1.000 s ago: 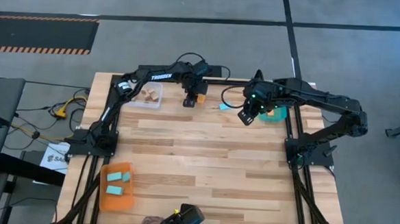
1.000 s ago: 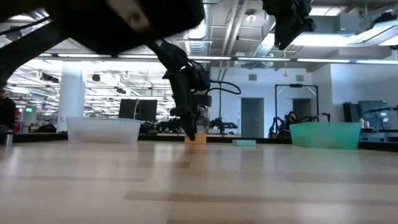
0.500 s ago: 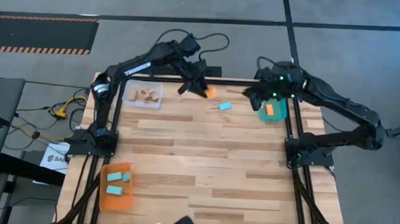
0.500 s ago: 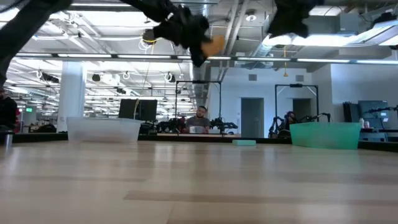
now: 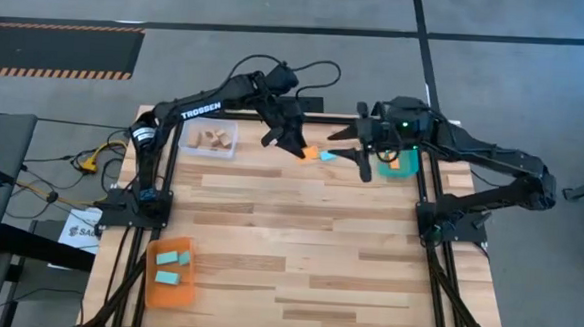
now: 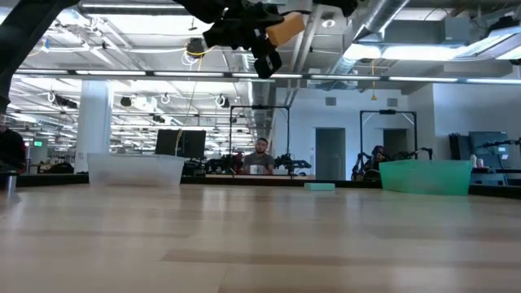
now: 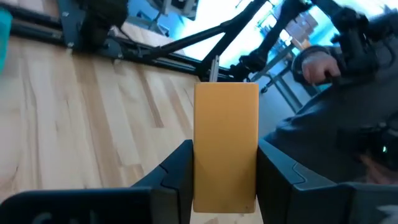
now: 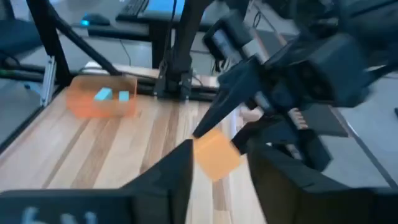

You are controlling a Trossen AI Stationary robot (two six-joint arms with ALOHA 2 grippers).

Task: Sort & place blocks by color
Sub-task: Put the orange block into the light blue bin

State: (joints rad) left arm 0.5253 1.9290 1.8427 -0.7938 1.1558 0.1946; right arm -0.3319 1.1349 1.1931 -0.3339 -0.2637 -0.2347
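The wooden table (image 5: 298, 244) carried three trays: an orange tray (image 5: 170, 273) with three light blue blocks (image 5: 170, 267), a clear tray (image 5: 211, 139) of tan blocks, and a teal tray (image 5: 406, 165). Above its far edge, the left gripper (image 5: 298, 148) was clamped on an orange block (image 5: 311, 153), held high. The right gripper (image 5: 357, 157) faced it, fingers parted, empty. A handover looked likely; misaligned fingers, or an early release, could drop the block.
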